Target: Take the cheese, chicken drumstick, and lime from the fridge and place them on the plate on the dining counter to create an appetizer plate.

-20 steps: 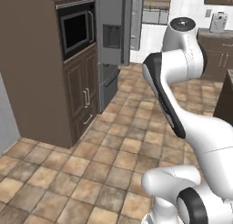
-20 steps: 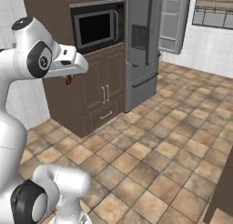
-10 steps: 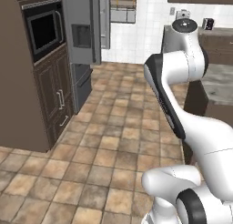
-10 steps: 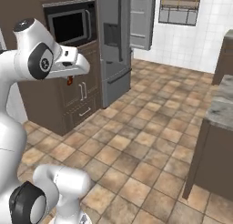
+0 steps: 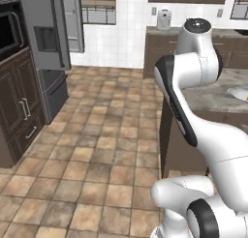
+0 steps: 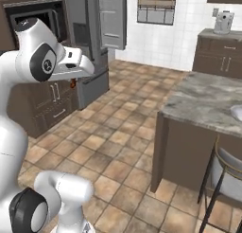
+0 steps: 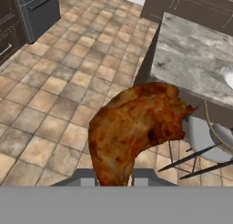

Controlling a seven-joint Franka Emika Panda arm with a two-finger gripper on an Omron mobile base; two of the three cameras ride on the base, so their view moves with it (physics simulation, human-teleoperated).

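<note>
Reddish-brown load: we carry the chicken drumstick point(image 7: 136, 127) in the gripper point(image 7: 113, 175), jaws narrowed on its lower end; in the hand view it rises from between the finger tips and hangs over the tiled floor point(image 7: 54, 82), not yet over any counter.
Why held so: we judge the grip at the thin end leaves the bulky part free to set down first on the plate.
Arm posture: in the right base view the hand point(image 6: 75, 64) is tucked high, close to the shoulder, with a spot of reddish brown just under it; we judge this keeps the load clear while the base travels.
Dining counter: the marbled stone top point(image 6: 208, 104) stands to the right, its near corner ahead of us; the same top shows in the hand view point(image 7: 191, 59).
Plate: a white rim shows at the right edge of the counter point(image 5: 240, 93), also at the far right of the hand view point(image 7: 227, 77); it is well apart from the drumstick.
Fridge: grey, at the far left, door ajar point(image 6: 112, 19); we cannot see the cheese or the lime from here.
In the way: a stool with a grey seat and thin dark legs point(image 7: 207, 141) stands at the counter's near side, between us and the plate; the counter's dark base point(image 6: 179, 151) also limits how close the base can come.
Other things: a kettle-like appliance point(image 5: 164, 20) on the far dark cabinets; a black microwave point(image 6: 35, 16) built in on the left.
</note>
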